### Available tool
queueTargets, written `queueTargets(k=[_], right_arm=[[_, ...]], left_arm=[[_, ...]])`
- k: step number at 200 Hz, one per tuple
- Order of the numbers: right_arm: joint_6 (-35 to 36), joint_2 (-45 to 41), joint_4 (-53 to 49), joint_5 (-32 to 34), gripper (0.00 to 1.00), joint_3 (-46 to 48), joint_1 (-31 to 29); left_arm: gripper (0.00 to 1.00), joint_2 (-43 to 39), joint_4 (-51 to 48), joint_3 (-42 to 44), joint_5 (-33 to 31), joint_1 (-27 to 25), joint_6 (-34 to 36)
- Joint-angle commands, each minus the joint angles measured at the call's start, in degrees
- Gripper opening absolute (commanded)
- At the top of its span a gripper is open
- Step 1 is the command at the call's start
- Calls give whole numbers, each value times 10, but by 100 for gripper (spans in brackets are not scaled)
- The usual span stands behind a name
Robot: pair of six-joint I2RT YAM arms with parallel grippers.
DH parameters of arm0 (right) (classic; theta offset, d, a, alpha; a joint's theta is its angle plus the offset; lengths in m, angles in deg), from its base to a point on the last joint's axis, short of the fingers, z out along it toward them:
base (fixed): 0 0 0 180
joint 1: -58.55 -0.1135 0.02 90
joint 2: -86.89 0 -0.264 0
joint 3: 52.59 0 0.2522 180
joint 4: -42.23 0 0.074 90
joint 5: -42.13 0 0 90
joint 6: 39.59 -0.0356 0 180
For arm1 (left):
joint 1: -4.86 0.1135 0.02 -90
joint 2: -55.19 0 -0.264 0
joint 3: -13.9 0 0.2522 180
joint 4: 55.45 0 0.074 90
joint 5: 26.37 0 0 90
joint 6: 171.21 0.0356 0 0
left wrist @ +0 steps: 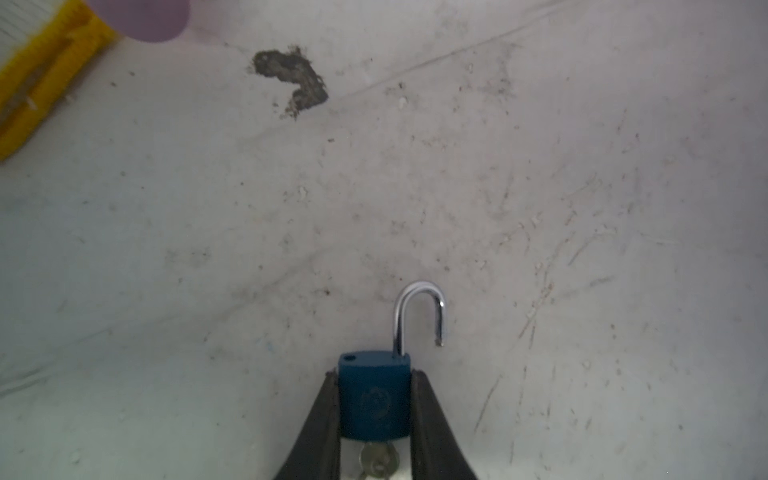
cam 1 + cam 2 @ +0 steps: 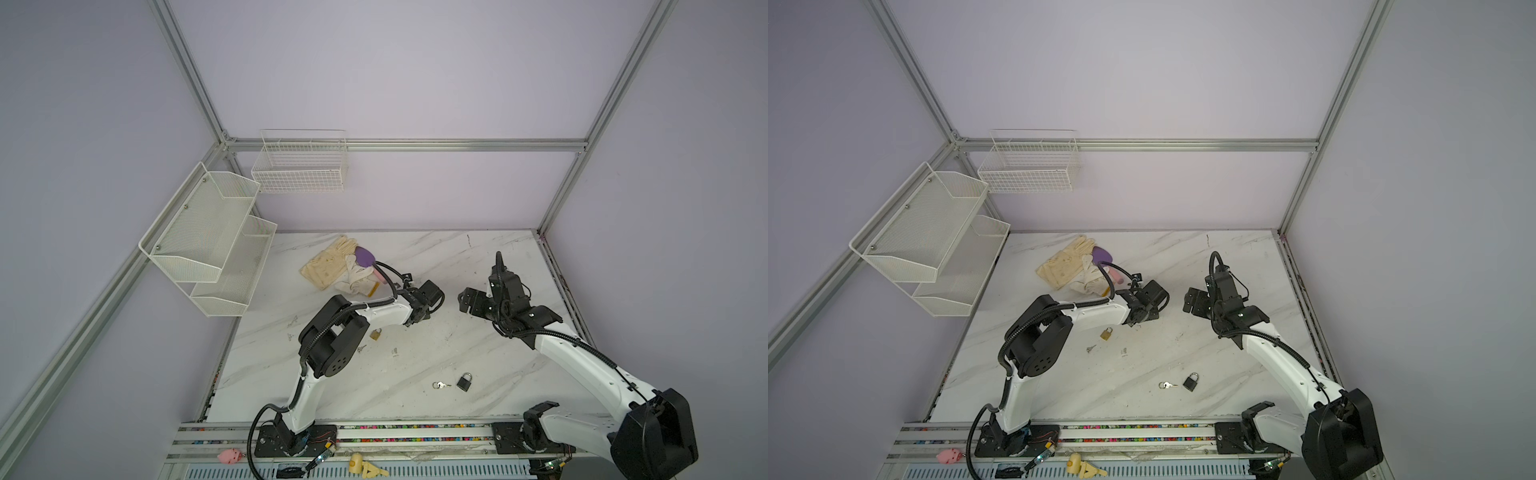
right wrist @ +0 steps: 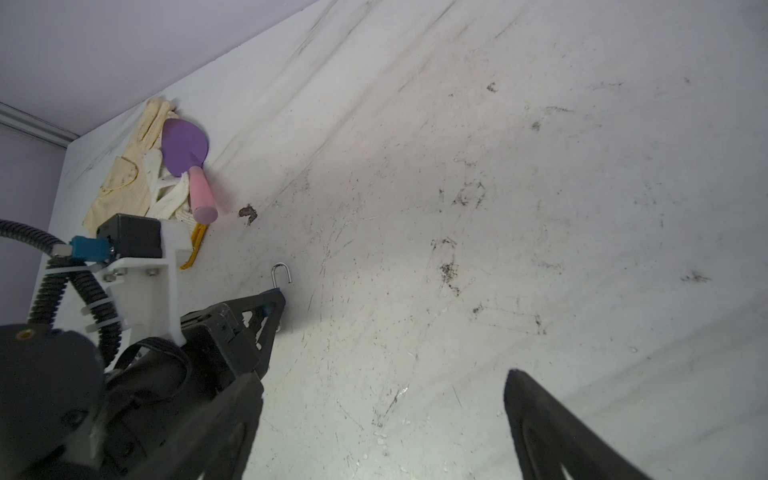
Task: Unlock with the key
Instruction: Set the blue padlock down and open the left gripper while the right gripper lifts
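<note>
Two left fingers [image 1: 320, 415] clamp the blue padlock [image 1: 374, 399] just off the purple trowel [image 3: 185, 145], shackle [image 1: 419, 299] sprung open pointing outward, key [image 1: 376, 457] seated in its base along the fingers' line; right fingers [image 3: 540, 415], spread wide and empty, hover farther from the trowel.

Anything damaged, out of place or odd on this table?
A dark ragged patch, perhaps a chip, mars the white marble-pattern tabletop near the pink-handled purple trowel; scuffs surround it. The blue padlock in the left gripper has its silver shackle open, as expected.
</note>
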Motion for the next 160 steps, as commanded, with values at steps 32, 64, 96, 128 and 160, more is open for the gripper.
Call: queueTargets(k=[32, 64, 96, 128, 160], right_arm=[[2, 9, 37, -2, 94, 17, 1], [6, 10, 35, -7, 94, 17, 1], [22, 10, 38, -20, 94, 11, 1], [22, 7, 19, -28, 94, -3, 1], [14, 3, 9, -46, 94, -12, -4]], left_arm=[[3, 19, -31, -58, 2, 3, -34], [20, 15, -38, -55, 1, 3, -38], [33, 10, -38, -54, 15, 3, -40], [45, -15, -38, -50, 26, 4, -41], [50, -85, -32, -14, 29, 8, -40]])
